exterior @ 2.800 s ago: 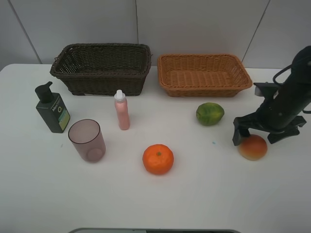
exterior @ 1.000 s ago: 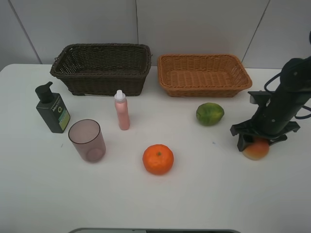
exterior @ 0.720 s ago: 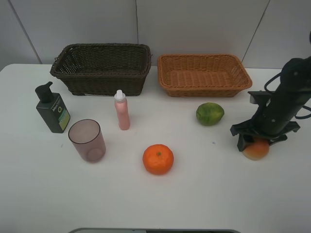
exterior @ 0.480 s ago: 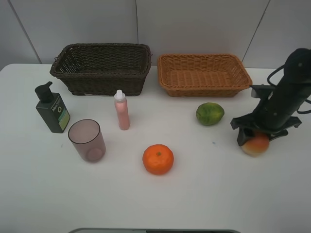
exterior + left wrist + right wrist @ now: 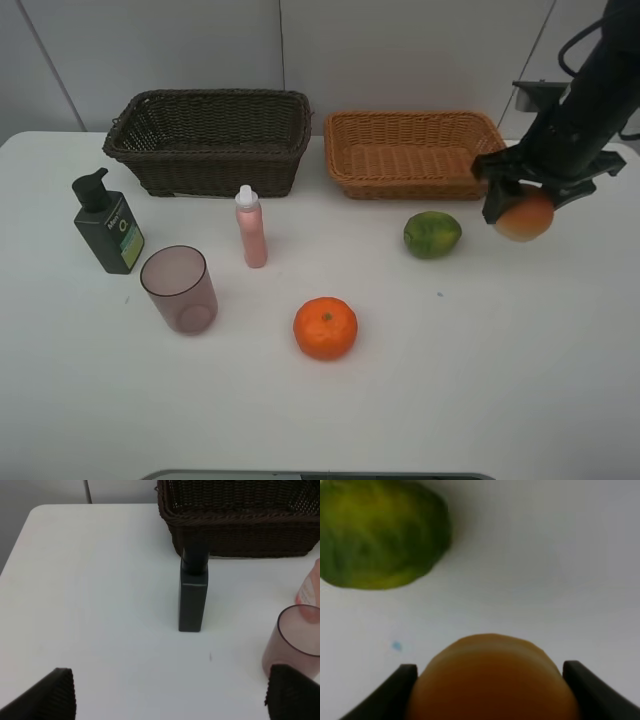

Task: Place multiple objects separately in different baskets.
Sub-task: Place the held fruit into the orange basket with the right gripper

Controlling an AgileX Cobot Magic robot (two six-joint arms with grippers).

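Right gripper point(image 5: 522, 196) clamped on red-yellow fruit point(image 5: 526, 220)
Left gripper point(image 5: 172, 694) jaws wide apart, holding nothing; only its fingertips in frame

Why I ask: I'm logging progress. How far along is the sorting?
Done: nothing shows inside the brown basket or tan basket. In hand: right pincer holds the red-yellow fruit aloft. To do: orange, green fruit, pump bottle, pink bottle, cup on the table.

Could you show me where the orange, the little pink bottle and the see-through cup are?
orange point(image 5: 325, 329), high camera view, middle of its peel.
small pink bottle point(image 5: 252, 238), high camera view, middle of its pink body.
translucent pinkish cup point(image 5: 183, 303), high camera view, its side wall.
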